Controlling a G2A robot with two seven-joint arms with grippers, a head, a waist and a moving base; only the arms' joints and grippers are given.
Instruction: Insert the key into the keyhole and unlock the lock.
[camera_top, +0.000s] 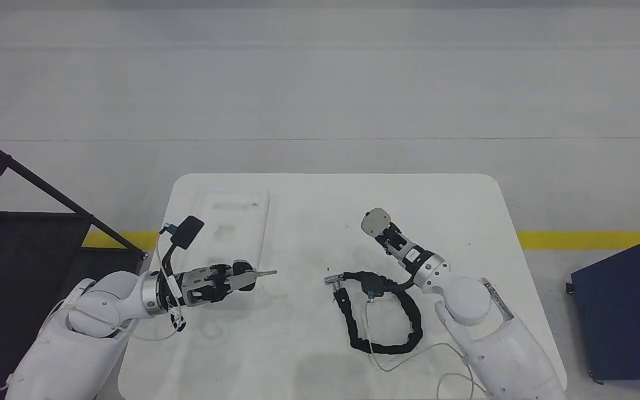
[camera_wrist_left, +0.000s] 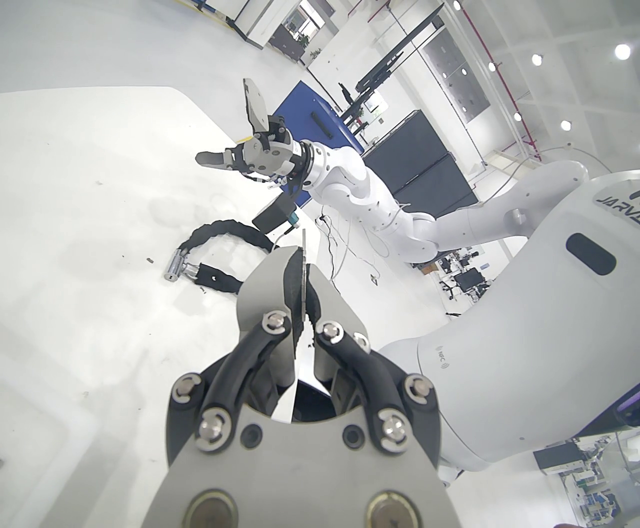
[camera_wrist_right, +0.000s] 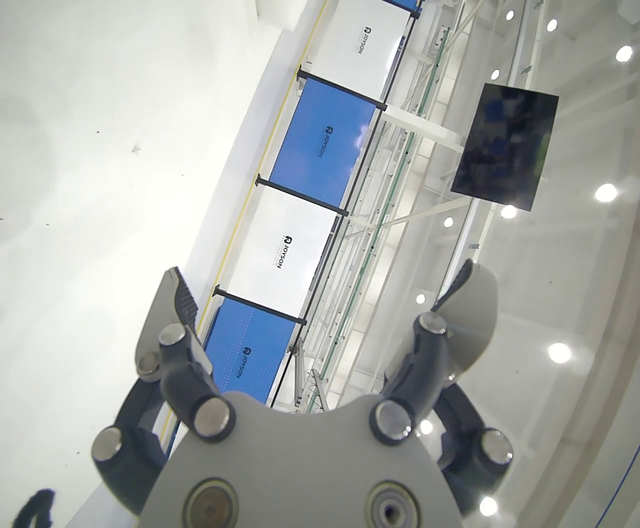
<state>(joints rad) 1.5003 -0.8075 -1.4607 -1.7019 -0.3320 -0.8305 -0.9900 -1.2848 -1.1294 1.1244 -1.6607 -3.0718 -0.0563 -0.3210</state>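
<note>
A black cable lock (camera_top: 383, 312) lies in a loop on the white table (camera_top: 300, 345), right of centre. Its metal lock head (camera_top: 338, 286) points left toward my left gripper (camera_top: 248, 274). That gripper is shut on the key (camera_top: 264, 272), whose blade sticks out toward the lock head with a gap between them. The left wrist view shows the key (camera_wrist_left: 303, 252) edge-on between the shut fingers of the left gripper (camera_wrist_left: 300, 267), with the lock head (camera_wrist_left: 173, 271) beyond. My right gripper (camera_top: 380, 226) hovers open beyond the cable loop, holding nothing. In its own view the right gripper (camera_wrist_right: 322, 290) faces the room.
A flat white board (camera_top: 236, 214) lies at the table's back left. A thin white wire (camera_top: 400, 352) trails across the cable loop toward the right arm. A dark camera mount (camera_top: 185, 231) sticks up from the left wrist.
</note>
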